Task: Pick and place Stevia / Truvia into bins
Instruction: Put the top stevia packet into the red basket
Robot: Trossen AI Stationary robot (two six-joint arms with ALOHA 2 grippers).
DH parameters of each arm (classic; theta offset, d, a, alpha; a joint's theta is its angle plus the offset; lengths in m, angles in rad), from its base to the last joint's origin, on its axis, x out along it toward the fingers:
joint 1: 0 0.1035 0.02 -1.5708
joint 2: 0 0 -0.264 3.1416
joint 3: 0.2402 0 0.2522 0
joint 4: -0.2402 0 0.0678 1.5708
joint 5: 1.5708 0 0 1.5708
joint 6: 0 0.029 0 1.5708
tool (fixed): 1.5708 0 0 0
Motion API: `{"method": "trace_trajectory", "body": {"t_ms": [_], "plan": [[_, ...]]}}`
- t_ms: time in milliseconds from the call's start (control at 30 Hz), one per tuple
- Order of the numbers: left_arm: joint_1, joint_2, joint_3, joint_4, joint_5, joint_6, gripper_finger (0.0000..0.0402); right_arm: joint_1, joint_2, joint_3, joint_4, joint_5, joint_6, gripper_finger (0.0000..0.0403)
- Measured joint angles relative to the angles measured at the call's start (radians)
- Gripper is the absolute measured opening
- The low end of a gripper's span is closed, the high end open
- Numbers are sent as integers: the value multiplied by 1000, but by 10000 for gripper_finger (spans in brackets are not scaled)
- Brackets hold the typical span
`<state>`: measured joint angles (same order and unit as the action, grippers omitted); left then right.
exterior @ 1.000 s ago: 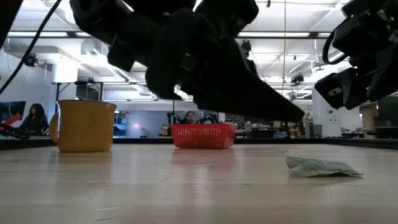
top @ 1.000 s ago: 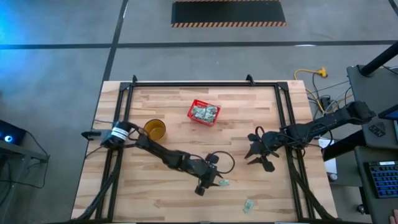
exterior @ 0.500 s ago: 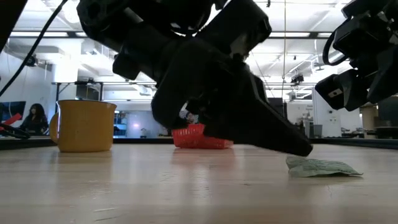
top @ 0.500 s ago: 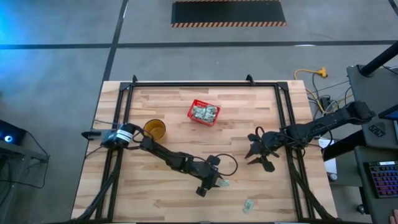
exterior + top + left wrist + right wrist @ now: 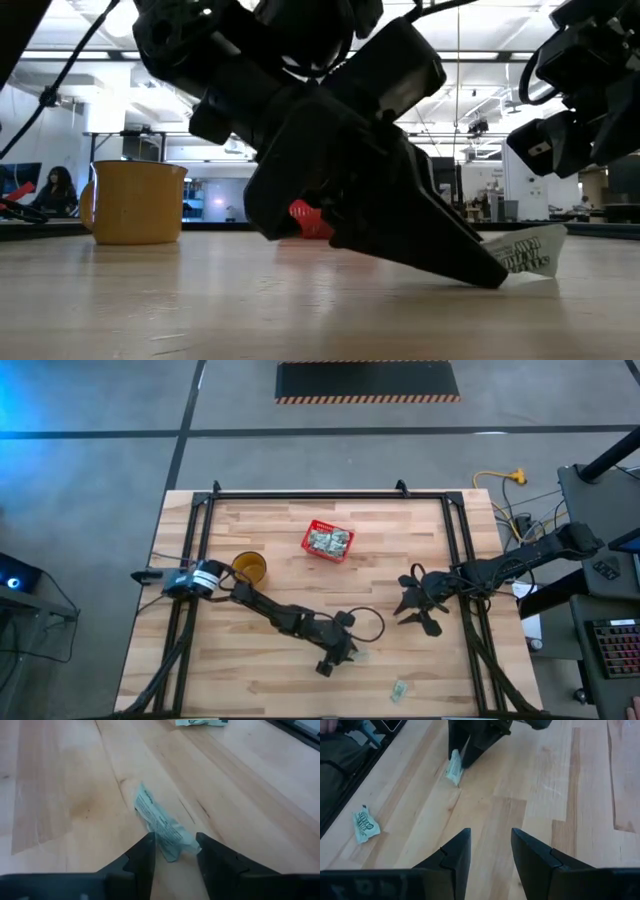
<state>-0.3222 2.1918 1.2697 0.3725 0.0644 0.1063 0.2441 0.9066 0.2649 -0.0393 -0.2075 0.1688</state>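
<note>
A pale green Stevia sachet (image 5: 162, 825) lies near the table's front middle, between the fingertips of my left gripper (image 5: 174, 849), which slants down to the wood (image 5: 345, 655). In the low view the sachet (image 5: 527, 251) stands tipped up at the fingertips. A second sachet (image 5: 398, 689) lies flat nearer the front edge. The red bin (image 5: 328, 541), with several sachets in it, rests on the far middle of the table. My right gripper (image 5: 420, 610) waits open at the right, with nothing between its fingers (image 5: 490, 845). My left gripper pinches the sachet's near end (image 5: 172, 851) between its two fingertips. The fingers slant down from the table's left and reach the wood. The sachet is tilted: its held end is down at the table and its free end (image 5: 555, 238) is raised.
A yellow mug (image 5: 249, 567) stands at the left, beside the left arm. Black frame rails (image 5: 455, 530) run along the table's sides and back. Bare wood lies between the grippers and the bin.
My left gripper has sunk to the table at the sachet. The sachet, flat on the wood before, now stands tipped, its end toward the table's right raised.
</note>
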Motion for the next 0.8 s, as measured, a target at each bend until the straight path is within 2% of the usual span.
{"method": "trace_trajectory", "body": {"t_ms": [233, 467, 667, 800], "plan": [[5, 2, 7, -11, 4, 2, 98, 0, 4, -2, 1, 1, 0, 132], [11, -7, 5, -24, -5, 9, 14, 0, 7, -5, 1, 6, 0, 132], [15, -48, -1, -35, -103, 15, 3, 0, 7, -6, 1, 8, 0, 132], [14, -125, -1, -150, -267, 49, 2, 0, 7, -6, 0, 9, 0, 132]]}}
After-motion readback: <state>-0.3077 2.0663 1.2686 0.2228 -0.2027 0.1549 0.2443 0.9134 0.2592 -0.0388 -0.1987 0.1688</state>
